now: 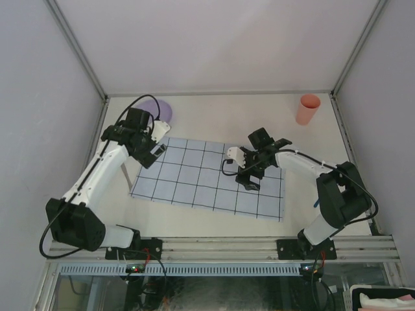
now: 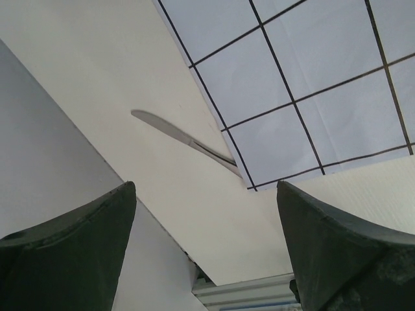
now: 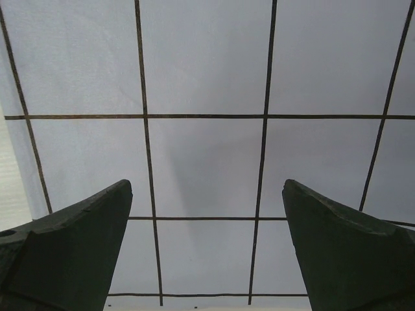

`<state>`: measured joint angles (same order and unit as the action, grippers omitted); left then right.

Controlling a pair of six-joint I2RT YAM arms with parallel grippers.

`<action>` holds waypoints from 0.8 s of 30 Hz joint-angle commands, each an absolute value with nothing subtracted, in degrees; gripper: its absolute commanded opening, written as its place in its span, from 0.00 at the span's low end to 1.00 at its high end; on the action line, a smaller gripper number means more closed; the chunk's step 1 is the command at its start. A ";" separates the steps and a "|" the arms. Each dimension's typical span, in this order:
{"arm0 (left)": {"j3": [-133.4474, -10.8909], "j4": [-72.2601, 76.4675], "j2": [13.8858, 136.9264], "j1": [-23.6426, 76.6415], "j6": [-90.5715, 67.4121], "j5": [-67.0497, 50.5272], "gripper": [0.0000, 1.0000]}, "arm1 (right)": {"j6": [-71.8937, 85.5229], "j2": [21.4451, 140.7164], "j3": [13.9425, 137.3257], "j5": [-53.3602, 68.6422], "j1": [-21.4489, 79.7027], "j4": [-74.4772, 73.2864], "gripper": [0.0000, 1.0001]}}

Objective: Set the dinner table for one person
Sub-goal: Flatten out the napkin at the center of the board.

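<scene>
Left gripper [image 2: 204,189] and right gripper [image 3: 207,184], 2 claws wide and empty, hang over the large flat off-white matte dinner table [image 1: 259,116] directly beneath, likely rigid, fixed, offering no grip

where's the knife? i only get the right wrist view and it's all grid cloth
observer: the knife lies on the dinner table beside the cloth's left edge, near the open left gripper.
operator: anything else out there
observer: a salmon cup stands upright in the far right corner, off the cloth.
operator: any plate
observer: a purple dish sits beyond the cloth's far left corner, partly hidden by the left arm.
</scene>
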<state>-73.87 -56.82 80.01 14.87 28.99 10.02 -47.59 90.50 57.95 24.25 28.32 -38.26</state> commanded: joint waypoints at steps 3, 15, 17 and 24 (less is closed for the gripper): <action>-66.93 -51.26 75.36 14.78 33.50 7.12 0.92 | -49.23 95.60 61.20 21.21 30.22 -37.12 0.95; -64.14 -50.33 72.69 14.76 33.83 8.42 0.91 | -52.49 100.11 61.66 18.61 30.93 -41.53 1.00; -64.69 -50.82 72.00 14.68 33.96 8.59 0.91 | -53.51 100.23 61.61 17.62 30.90 -42.95 1.00; -64.54 -50.89 70.38 14.30 34.19 9.48 0.91 | -58.90 102.07 61.87 15.29 30.66 -47.96 1.00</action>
<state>-63.44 -51.51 72.86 14.81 33.10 8.88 -54.87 99.90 60.93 18.13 30.52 -42.09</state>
